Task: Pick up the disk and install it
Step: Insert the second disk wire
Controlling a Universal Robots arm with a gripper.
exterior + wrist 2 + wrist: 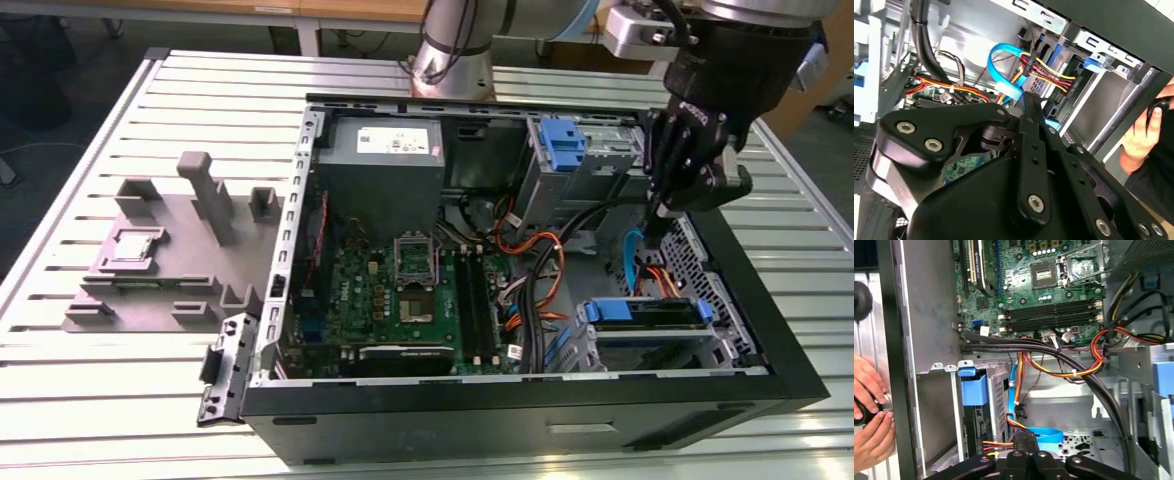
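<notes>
The tool (667,205) hangs over the open computer case (534,410), above its drive bay side on the exterior view's right. Its black fingers (1026,442) come together at the tips with nothing between them, just above a blue ribbon cable (1046,434) and a bundle of red, yellow and black wires (1054,75).

The disk (647,312) sits inside the case in the lower drive bay, near the front corner on the exterior view's right, its blue rail facing up. It lies below the tool and apart from it. A second blue carrier (563,150) stands in the upper bay near the back of the case.

The case rests on a slatted metal worktop (107,380). A grey fixture (174,250) lies on the worktop beside the case, on the exterior view's left. In the first wrist view, a person's hands (869,420) are at the outer edge of the case.
</notes>
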